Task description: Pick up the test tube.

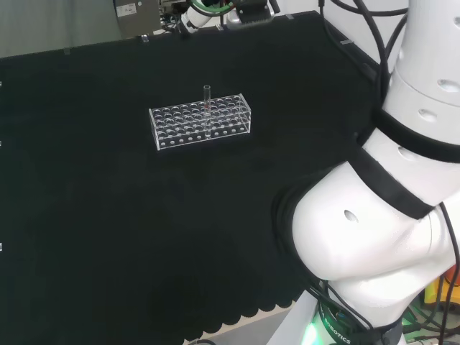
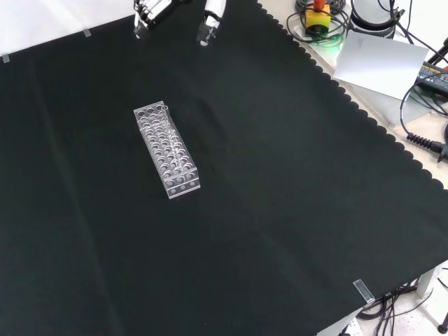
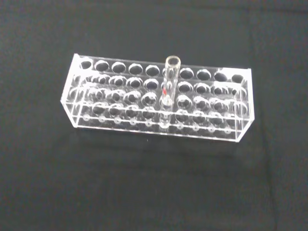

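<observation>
Fingers relaxed and spread, my hand (image 2: 175, 14) hangs at the top edge of the front view, holding nothing — its white fingertips (image 2: 207, 29) point down over the far edge of the worktop (image 2: 294, 210), well apart from the rack. From the head view the hand (image 1: 208, 16) shows at the far edge of the black cloth, near the top middle of that view, above the cloth's border.

The test tube (image 1: 207, 111) stands upright in a clear plastic rack (image 1: 172, 133), and its open mouth rises above the rack's top plate. It sits in a hole near the middle of the rack's length, in one of the rows toward the near long side as the head view shows it. From my wrist the test tube (image 3: 169, 89) is plain to see: clear glass, a round rim at the top, a small red mark partway down its side. The rack (image 3: 96, 96) around it has several rows of round holes, and I see no other tube in them.

The rack (image 2: 166, 150) lies on the cloth toward the left and upper part of the front view — its long side runs roughly up and down there. In that view I cannot make out the tube.
</observation>
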`<state>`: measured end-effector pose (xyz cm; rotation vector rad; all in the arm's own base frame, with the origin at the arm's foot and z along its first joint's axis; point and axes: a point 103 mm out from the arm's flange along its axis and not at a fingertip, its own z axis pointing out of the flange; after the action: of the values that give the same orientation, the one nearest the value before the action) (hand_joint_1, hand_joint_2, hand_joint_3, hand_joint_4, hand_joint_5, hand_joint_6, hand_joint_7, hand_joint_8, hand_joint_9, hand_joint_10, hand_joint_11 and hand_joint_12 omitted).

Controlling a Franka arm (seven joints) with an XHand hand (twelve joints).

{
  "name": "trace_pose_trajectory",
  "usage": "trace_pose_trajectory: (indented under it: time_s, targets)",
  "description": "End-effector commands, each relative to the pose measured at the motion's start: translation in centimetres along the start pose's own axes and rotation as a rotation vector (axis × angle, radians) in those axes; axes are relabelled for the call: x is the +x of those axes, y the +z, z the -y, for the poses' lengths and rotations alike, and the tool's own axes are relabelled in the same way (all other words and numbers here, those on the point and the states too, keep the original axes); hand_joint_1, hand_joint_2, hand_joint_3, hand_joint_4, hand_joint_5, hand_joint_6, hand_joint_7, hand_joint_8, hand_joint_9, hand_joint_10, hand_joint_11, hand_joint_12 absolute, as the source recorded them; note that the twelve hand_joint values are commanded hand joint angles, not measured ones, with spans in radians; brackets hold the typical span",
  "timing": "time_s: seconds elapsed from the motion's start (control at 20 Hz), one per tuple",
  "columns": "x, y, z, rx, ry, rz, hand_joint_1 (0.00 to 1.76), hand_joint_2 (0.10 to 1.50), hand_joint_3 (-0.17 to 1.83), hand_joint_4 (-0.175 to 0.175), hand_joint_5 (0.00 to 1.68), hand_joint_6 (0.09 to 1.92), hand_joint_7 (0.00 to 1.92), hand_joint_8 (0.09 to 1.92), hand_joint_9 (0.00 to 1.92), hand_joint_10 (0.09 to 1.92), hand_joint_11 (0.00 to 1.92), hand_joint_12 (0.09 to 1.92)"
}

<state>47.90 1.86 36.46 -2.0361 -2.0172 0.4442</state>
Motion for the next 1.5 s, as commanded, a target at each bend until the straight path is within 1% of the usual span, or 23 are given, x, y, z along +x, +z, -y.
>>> trace_pose_trajectory:
  time_s: [0.05, 0.2, 0.3, 0.55, 0.85, 1.05, 1.15, 1.45, 1.5]
  targets:
    - [-0.6, 4.6, -3.7, 0.116, 0.047, -0.019, 0.35, 1.0, 0.13, -0.03, 0.06, 0.09, 0.1, 0.82, 0.0, 0.81, 0.0, 1.52]
    - [-0.8, 5.5, -4.3, 0.135, 0.055, -0.015, 0.36, 1.0, 0.13, -0.034, 0.08, 0.09, 0.17, 0.86, 0.0, 0.9, 0.0, 1.55]
    - [-1.0, 6.1, -4.6, 0.152, 0.06, -0.005, 0.37, 1.0, 0.12, -0.038, 0.1, 0.09, 0.2, 0.88, 0.01, 0.93, 0.0, 1.56]
    - [-1.3, 7.7, -5.2, 0.196, 0.067, 0.02, 0.4, 1.0, 0.12, -0.047, 0.14, 0.09, 0.26, 0.9, 0.04, 0.95, 0.0, 1.57]
    - [-1.1, 9.3, -6.0, 0.242, 0.072, 0.02, 0.43, 0.99, 0.12, -0.059, 0.21, 0.09, 0.33, 0.9, 0.11, 0.95, 0.0, 1.6]
    - [-1.0, 9.9, -6.8, 0.242, 0.084, -0.013, 0.53, 0.98, 0.12, -0.07, 0.28, 0.09, 0.38, 0.89, 0.16, 0.94, 0.01, 1.62]
    - [-0.9, 10.1, -7.3, 0.237, 0.083, -0.023, 0.58, 0.97, 0.12, -0.073, 0.29, 0.09, 0.39, 0.89, 0.17, 0.94, 0.02, 1.62]
    - [0.0, 10.3, -8.6, 0.218, 0.059, -0.03, 0.65, 0.96, 0.12, -0.077, 0.31, 0.09, 0.42, 0.89, 0.21, 0.93, 0.05, 1.61]
    - [-0.2, 10.3, -8.6, 0.212, 0.054, -0.038, 0.66, 0.95, 0.12, -0.078, 0.31, 0.09, 0.42, 0.89, 0.21, 0.93, 0.05, 1.61]
